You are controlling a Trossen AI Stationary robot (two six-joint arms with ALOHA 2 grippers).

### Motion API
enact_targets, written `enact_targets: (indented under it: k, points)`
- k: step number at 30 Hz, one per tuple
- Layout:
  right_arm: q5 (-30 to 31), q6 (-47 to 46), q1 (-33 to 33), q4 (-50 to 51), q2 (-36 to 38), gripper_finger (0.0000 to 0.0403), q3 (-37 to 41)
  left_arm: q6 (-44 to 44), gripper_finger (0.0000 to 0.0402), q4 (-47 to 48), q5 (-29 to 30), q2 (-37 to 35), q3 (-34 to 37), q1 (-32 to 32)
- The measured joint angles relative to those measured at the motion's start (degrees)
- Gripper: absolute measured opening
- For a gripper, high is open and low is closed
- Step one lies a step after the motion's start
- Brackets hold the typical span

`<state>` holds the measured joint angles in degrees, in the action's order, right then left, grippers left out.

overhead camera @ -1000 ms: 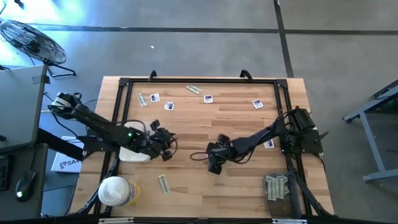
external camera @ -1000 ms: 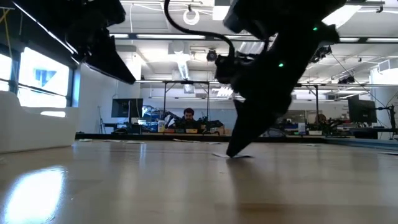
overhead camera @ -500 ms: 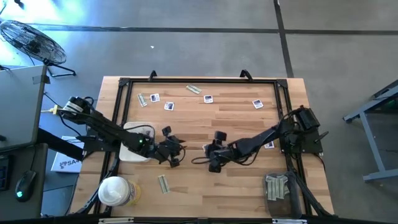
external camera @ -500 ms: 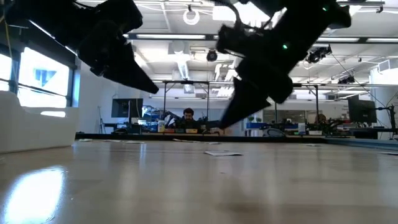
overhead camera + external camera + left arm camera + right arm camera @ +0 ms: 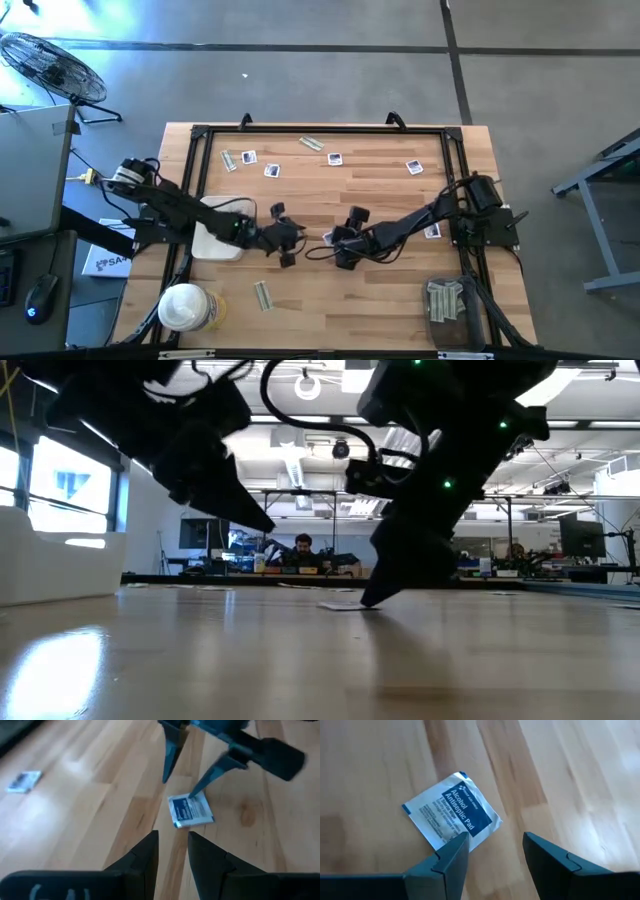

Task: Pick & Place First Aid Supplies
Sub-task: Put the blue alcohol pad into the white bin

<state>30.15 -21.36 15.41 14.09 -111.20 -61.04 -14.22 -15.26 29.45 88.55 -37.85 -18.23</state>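
My right gripper (image 5: 492, 851) has dropped back over the alcohol pad packet (image 5: 451, 810), jaws spread, nothing held. My left gripper (image 5: 172, 851), half-open and empty, has closed in opposite; pickup looks imminent.

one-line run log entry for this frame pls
right gripper: open, one finger tip on square white blue-printed alcohol pad packet lying flat on wooden table | left gripper: nothing held, facing packet

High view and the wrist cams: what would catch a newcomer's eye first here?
Both grippers meet at the table's middle over one alcohol pad packet lying flat on the wood: the right gripper stands open right at it, one fingertip at its edge, while the left gripper hovers close, facing it. More small packets lie scattered along the far edge, and a white tray sits under the left arm.
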Motion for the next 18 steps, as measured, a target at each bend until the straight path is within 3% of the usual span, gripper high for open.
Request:
enact_targets:
  k: [9,18]
  points:
    - [-3.0,5.2,-0.4,-11.9,-0.7,0.0183,0.1,-0.2,0.0101,-6.3,-3.4,7.5,0.0,1.2]
    - [-1.8,6.4,1.4,-11.6,1.4,0.0183,0.1,-5.5,0.0101,-10.4,-8.3,11.6,-0.1,6.3]
